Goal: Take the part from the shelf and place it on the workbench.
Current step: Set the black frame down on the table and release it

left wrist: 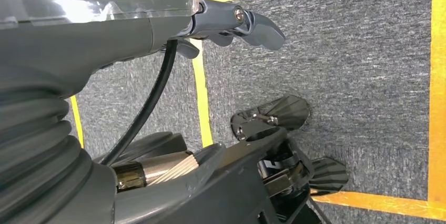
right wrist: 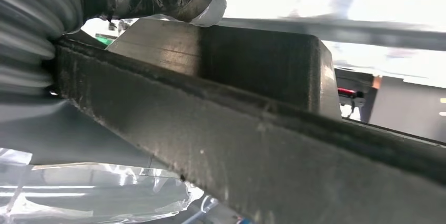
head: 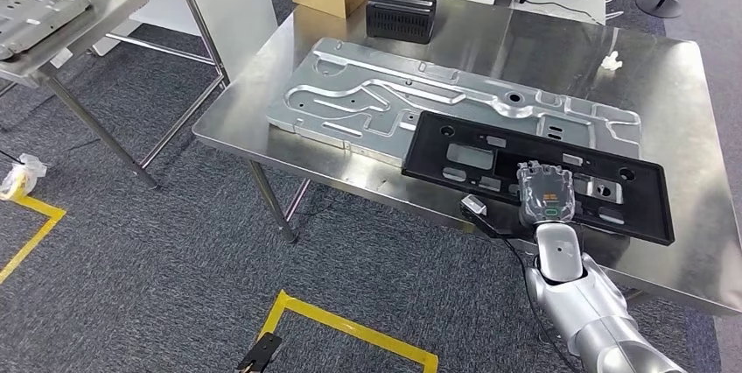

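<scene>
You are looking at a flat, black, rectangular plastic panel with cut-out openings (head: 490,158), held face up above the shiny stainless-steel workbench (head: 665,84). It is held partly over the near edge of a large silver stamped-metal plate (head: 385,97), slightly skewed, its near long edge running along the workbench's front edge. Up close, its dark matte rim (right wrist: 273,150) is crossing the right wrist view.

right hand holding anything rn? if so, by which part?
Yes: the right hand grips the black panel at its near long edge, the panel held up over the silver plate on the workbench.
</scene>
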Robot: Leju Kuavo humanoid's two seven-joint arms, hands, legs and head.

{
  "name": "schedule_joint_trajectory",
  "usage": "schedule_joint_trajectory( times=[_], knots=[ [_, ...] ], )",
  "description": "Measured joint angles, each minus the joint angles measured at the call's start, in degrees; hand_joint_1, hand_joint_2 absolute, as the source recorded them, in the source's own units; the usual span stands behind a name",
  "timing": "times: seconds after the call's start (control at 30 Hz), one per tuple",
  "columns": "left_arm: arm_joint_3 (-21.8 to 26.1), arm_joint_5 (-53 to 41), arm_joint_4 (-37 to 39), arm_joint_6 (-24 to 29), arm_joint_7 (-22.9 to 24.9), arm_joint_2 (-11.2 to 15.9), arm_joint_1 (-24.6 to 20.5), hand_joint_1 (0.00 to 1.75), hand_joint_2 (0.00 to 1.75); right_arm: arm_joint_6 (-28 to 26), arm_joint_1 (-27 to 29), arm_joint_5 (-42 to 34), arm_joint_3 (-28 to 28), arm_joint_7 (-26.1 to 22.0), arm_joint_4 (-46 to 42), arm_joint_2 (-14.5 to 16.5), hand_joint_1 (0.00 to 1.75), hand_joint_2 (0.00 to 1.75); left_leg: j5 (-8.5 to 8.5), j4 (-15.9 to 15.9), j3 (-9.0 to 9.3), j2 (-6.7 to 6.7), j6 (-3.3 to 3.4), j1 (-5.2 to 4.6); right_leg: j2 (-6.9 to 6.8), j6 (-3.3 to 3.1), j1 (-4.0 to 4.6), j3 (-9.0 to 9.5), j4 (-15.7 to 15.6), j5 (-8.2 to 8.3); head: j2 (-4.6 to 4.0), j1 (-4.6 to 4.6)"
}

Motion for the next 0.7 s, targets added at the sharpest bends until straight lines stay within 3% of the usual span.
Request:
schedule_joint_trajectory(
  times=[0.2,0.3,0.37,0.43,0.5,0.53,0.57,0.6,0.67,0.7],
  knots=[
    [0.00,-0.82,0.00,0.01,-0.16,0.01,0.18,0.00,1.75,0.16,-0.49,0.01,2.33,-1.02,0.05,1.17,1.69,1.75,-0.12,0.19,-0.18,0.00,0.05,-0.03,-0.03,0.08,-0.17,0.01,-0.08,0.07,0.00,0.01],
    [0.01,-1.06,0.00,-0.07,-0.32,0.05,0.25,0.00,1.75,0.28,-1.07,0.01,3.06,-1.23,0.13,1.90,1.69,1.75,-0.13,0.19,-0.41,-0.06,0.89,-0.24,-0.23,0.55,-0.48,0.24,-0.59,0.44,0.00,-0.04],
    [0.01,-1.12,0.01,-0.07,-0.42,-0.10,0.32,0.00,1.75,0.28,-1.40,0.01,3.22,-1.34,0.18,2.12,1.69,1.75,0.95,-1.92,0.84,-0.03,1.48,0.30,-0.07,0.90,-0.27,0.51,-0.74,0.20,0.00,0.01],
    [0.01,-1.17,0.01,-0.08,-0.50,-0.26,0.34,0.00,1.75,0.32,-1.72,0.00,3.27,-1.41,0.27,2.15,1.69,1.75,2.03,-4.04,2.17,0.05,1.71,1.01,0.60,1.32,-0.15,-0.76,2.67,-2.00,0.00,0.14],
    [0.01,-1.21,0.00,-0.12,-0.55,-0.30,0.32,0.00,1.75,0.39,-1.83,0.01,3.35,-1.61,0.45,2.12,1.69,1.75,2.15,-4.36,2.38,0.02,1.66,1.20,1.10,1.98,-0.55,-3.89,9.68,-5.18,0.00,0.18],
    [0.01,-1.22,0.01,-0.16,-0.57,-0.33,0.38,0.00,1.75,0.41,-1.76,0.02,3.45,-1.74,0.57,2.09,1.69,1.75,2.01,-4.23,2.37,-0.05,1.49,1.37,1.13,2.39,-0.90,-5.20,12.39,-5.97,0.00,0.17],
    [0.01,-1.23,0.01,-0.20,-0.60,-0.37,0.50,0.00,1.75,0.43,-1.69,0.02,3.59,-1.86,0.71,2.07,1.69,1.75,1.80,-3.98,2.37,-0.16,1.19,1.61,1.11,2.85,-1.31,-5.69,13.22,-5.71,0.00,0.17],
    [0.01,-1.25,0.01,-0.24,-0.66,-0.43,0.63,0.00,1.75,0.44,-1.66,0.02,3.75,-1.93,0.82,2.05,1.69,1.75,1.45,-3.56,2.36,-0.26,0.75,1.96,1.04,3.34,-1.75,-5.09,11.87,-4.41,0.00,0.17],
    [0.02,-1.28,0.01,-0.25,-0.81,-0.50,0.85,0.00,1.75,0.44,-1.78,0.01,4.03,-2.01,0.93,2.06,1.69,1.75,0.28,-2.17,2.22,-0.38,-0.62,2.74,0.51,4.53,-2.45,-1.81,5.11,-1.15,0.00,0.22],
    [0.04,-1.29,0.01,-0.20,-0.88,-0.51,0.88,0.00,1.75,0.44,-1.88,0.01,4.15,-2.03,0.94,2.09,1.69,1.75,-0.37,-1.21,1.98,-0.37,-1.40,2.89,0.31,4.58,-2.51,-0.48,2.41,-0.48,0.00,0.39]
  ],
)
